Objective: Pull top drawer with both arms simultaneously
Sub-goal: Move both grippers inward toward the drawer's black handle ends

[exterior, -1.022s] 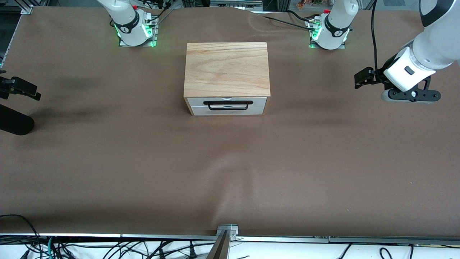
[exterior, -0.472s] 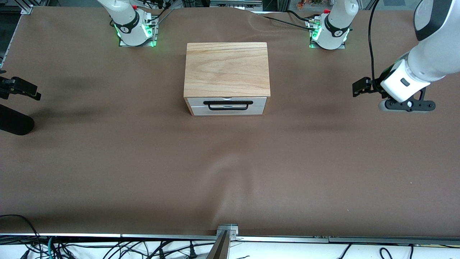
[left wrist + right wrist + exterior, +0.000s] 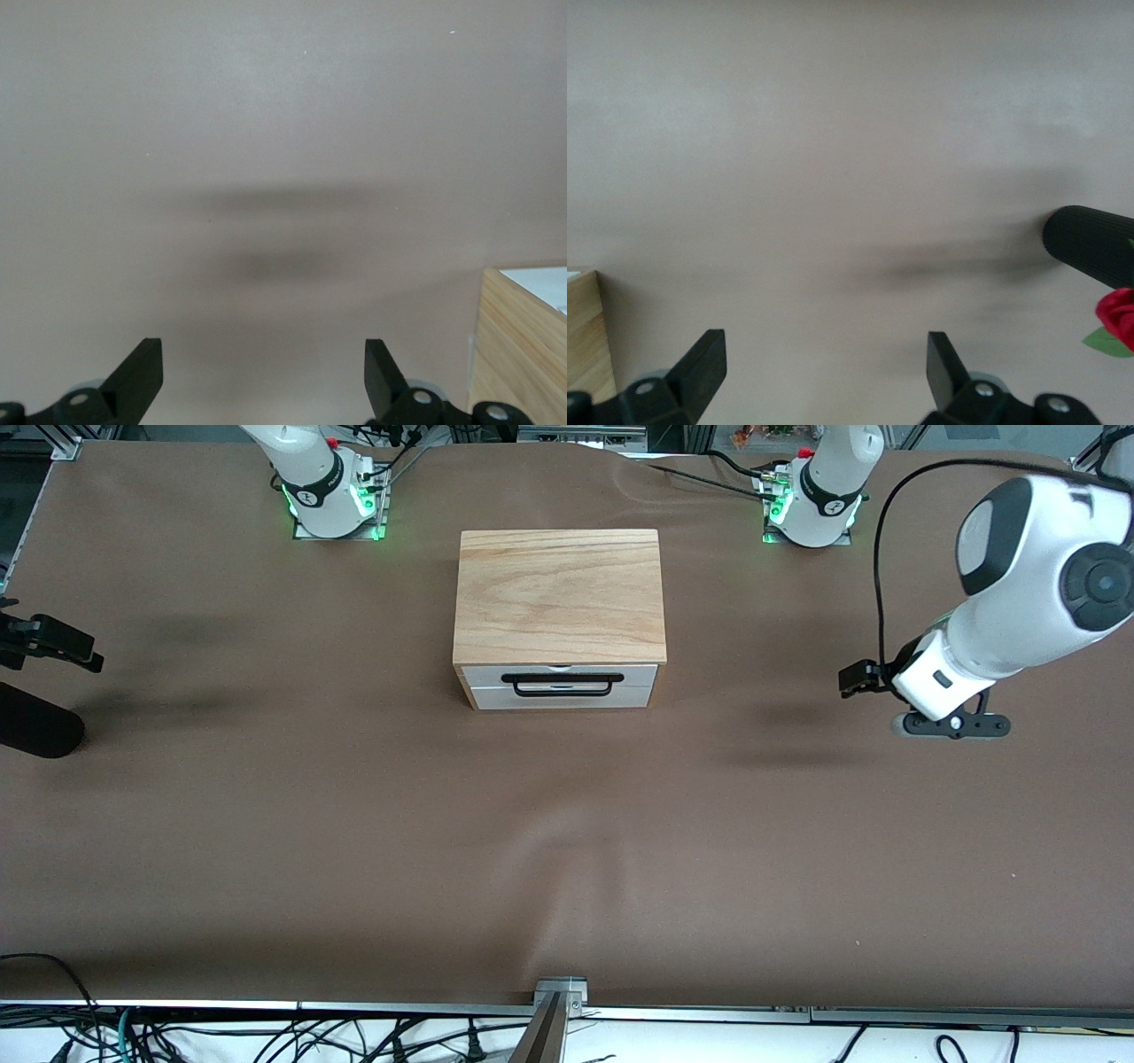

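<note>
The oak box [image 3: 559, 593] stands mid-table with its top drawer [image 3: 638, 674] pushed in flush; the wide black handle [image 3: 561, 679] crosses its white front. My left gripper [image 3: 856, 679] hangs open over bare table toward the left arm's end, level with the drawer front and well apart from it. In the left wrist view its fingers [image 3: 142, 372] stand wide with nothing between them, and a corner of the box [image 3: 518, 345] shows. My right gripper [image 3: 64, 646] waits open at the right arm's end of the table, empty in its wrist view [image 3: 824, 367].
A lower white drawer front [image 3: 558, 699] sits under the top one. A black cylinder [image 3: 35, 731] lies near the right gripper, beside a red flower [image 3: 1118, 317]. The brown cloth [image 3: 567, 850] is wrinkled in front of the box.
The left arm has swung down and toward the box, bringing its gripper closer to the drawer front's level. The right arm and the drawer have not moved.
</note>
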`<action>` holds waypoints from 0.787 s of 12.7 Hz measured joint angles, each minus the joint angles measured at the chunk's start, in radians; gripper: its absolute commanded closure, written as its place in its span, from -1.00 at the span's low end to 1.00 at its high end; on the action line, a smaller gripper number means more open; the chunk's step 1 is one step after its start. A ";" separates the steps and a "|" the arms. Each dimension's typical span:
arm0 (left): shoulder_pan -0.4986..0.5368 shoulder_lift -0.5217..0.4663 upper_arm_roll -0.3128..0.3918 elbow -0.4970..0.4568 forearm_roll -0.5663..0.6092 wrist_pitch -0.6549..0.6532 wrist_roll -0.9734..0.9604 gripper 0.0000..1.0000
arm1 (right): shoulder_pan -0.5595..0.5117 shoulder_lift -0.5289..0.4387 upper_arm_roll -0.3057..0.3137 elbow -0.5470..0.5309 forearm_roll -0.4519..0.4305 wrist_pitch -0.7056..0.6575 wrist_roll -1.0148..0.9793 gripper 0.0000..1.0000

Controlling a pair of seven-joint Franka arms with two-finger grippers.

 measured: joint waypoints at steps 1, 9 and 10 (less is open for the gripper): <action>0.000 0.007 0.000 -0.036 0.000 0.038 0.000 -1.00 | 0.001 0.022 0.003 -0.001 0.000 -0.013 0.000 -1.00; -0.007 0.143 -0.016 -0.173 -0.381 0.278 0.239 -1.00 | 0.004 0.229 0.008 -0.007 0.568 -0.007 -0.011 -1.00; -0.007 0.167 -0.016 -0.176 -0.494 0.290 0.318 -1.00 | 0.005 0.264 0.009 -0.009 0.672 -0.004 -0.048 -1.00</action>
